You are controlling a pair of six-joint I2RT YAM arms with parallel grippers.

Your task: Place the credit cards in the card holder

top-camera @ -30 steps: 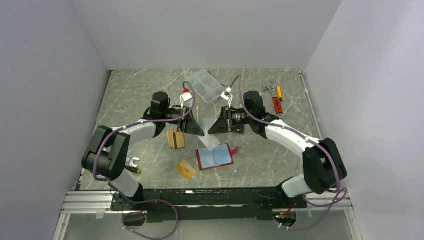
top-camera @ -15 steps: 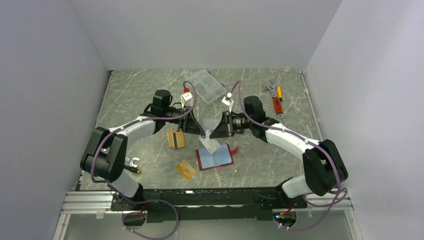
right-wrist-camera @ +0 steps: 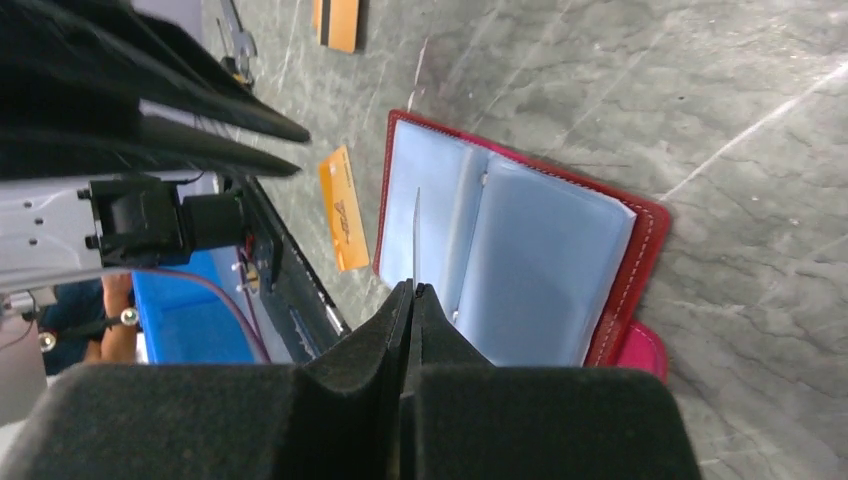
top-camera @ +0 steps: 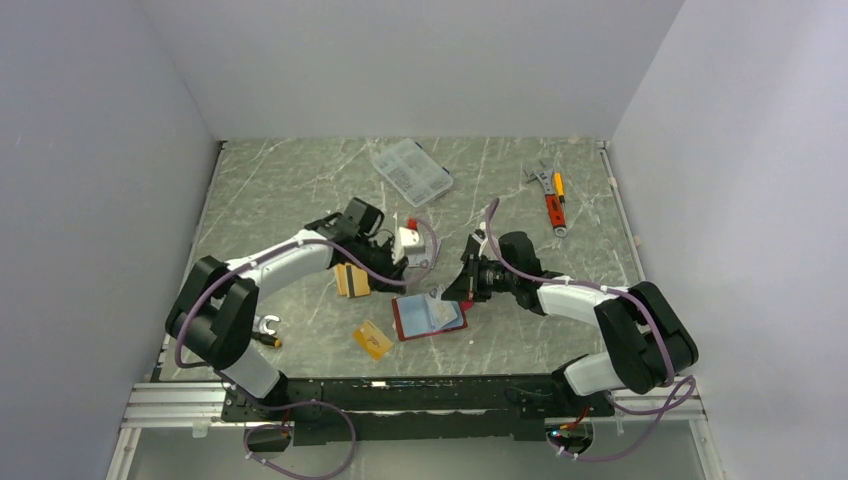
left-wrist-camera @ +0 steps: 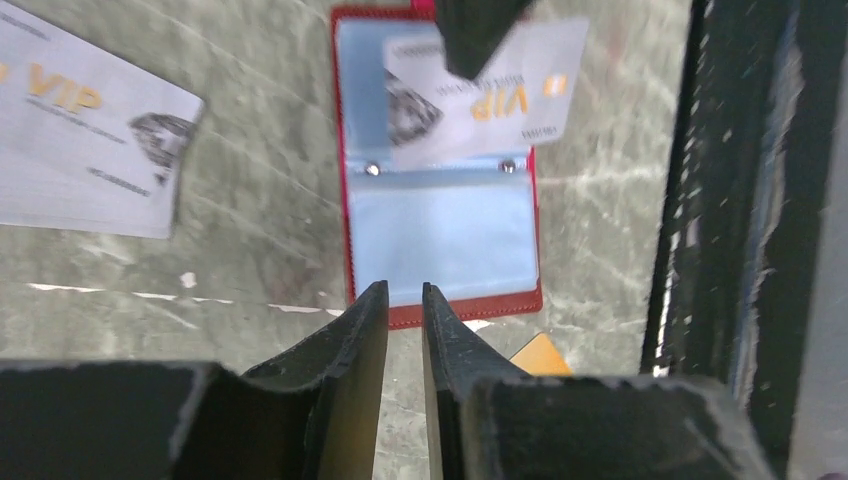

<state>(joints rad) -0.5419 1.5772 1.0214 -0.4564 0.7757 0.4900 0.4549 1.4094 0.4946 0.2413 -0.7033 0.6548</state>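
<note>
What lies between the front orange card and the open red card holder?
Nothing. The top and right wrist views show only a narrow strip of bare table between the orange card and the card holder.

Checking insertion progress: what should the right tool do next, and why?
Probably ease the right tool down so the silver card slides into a light blue pocket: it pinches the card edge-on over the open card holder, seemingly not yet seated.

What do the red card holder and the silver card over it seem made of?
The card holder: apparently red leather or imitation, matte, with pale stitching along the edge; inner pockets look like glossy bluish plastic. The silver card: probably stiff printed plastic, a mere line seen edge-on.
</note>
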